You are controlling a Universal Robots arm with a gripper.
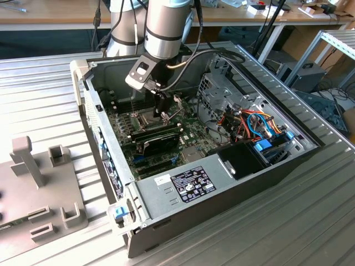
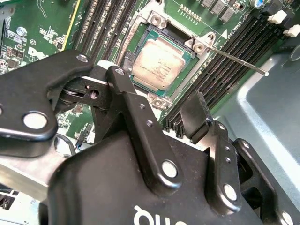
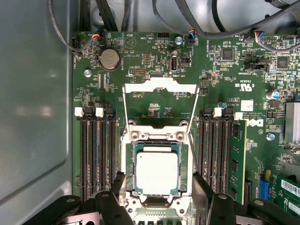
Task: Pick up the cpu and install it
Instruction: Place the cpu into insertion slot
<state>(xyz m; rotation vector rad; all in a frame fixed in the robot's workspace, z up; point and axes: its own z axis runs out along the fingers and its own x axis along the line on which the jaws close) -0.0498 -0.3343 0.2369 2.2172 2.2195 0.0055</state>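
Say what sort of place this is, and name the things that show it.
Probably a robotics lab or workshop: a robot arm reaches into an open computer case on a ribbed metal table, its hand above the cpu on the motherboard, with cluttered workbenches behind.

A: State of the cpu (image 3: 157, 172)?
B: Seated flat in the socket (image 3: 157, 146), silver top up, edges square to the socket border.
A: Retention?
B: The hinged metal frame (image 3: 159, 86) is open, lying over the green motherboard (image 3: 140, 51) between the socket and the coin cell (image 3: 110, 59).
A: End effector (image 3: 159, 183)?
B: Over the socket, black fingers (image 3: 202, 190) spread, one on each side of the cpu. Contact with the chip: cannot tell.
A: Surroundings?
B: Black memory slots (image 3: 98, 159) flank the socket; a green module (image 3: 236, 159) stands in one bank. Black cables (image 3: 187, 21) run past the coin cell. The grey case wall (image 3: 33, 117) is beside the board.
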